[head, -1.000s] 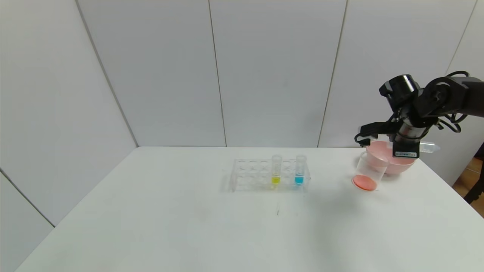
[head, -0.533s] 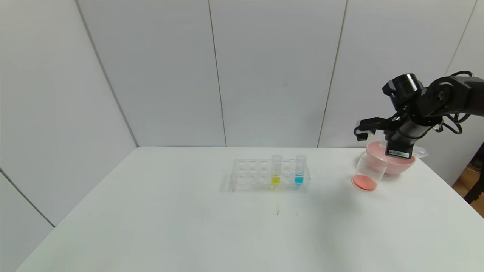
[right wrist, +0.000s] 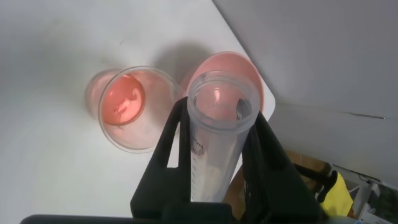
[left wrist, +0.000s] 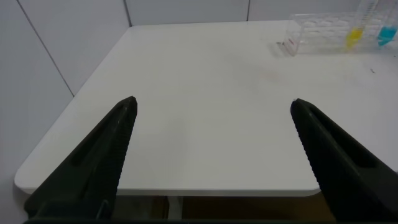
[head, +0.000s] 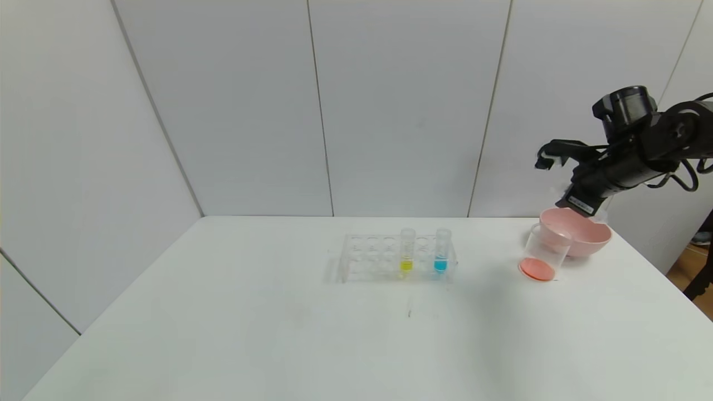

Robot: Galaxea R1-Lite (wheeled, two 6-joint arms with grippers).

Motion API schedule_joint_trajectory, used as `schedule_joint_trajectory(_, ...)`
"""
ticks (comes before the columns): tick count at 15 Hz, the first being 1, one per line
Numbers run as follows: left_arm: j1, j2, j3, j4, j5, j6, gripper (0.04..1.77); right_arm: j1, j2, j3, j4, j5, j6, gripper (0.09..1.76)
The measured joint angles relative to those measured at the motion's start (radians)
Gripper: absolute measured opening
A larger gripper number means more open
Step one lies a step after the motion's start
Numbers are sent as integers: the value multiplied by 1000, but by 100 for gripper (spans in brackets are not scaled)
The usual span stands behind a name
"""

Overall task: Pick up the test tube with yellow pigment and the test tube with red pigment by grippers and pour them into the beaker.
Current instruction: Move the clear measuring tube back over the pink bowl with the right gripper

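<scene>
Head view: right gripper [head: 579, 203] above the pink bowl [head: 585, 240], clamped on an emptied tube [right wrist: 217, 134].
Beaker [head: 543, 255] with red liquid stands just beside the bowl; yellow tube [head: 407, 250] sits in the rack [head: 362, 259], well apart from the beaker. Left gripper [left wrist: 211, 146] hangs spread wide, off the table [head: 278, 334].

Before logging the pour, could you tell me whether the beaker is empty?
Not empty: the beaker beside the pink bowl holds shallow red-orange liquid. The right gripper holds an emptied tube.
</scene>
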Motion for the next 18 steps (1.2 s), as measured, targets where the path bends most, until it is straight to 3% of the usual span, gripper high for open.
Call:
schedule_joint_trajectory(9, 0, 0, 0, 0, 0, 0, 176, -85, 8, 0, -351, 20, 387, 53)
schedule_joint_trajectory(13, 0, 0, 0, 0, 0, 0, 176, -115, 38, 1, -437, 24, 573, 53)
schedule_joint_trajectory(18, 0, 0, 0, 0, 0, 0, 176, -171, 89, 9, -480, 46, 655, 53)
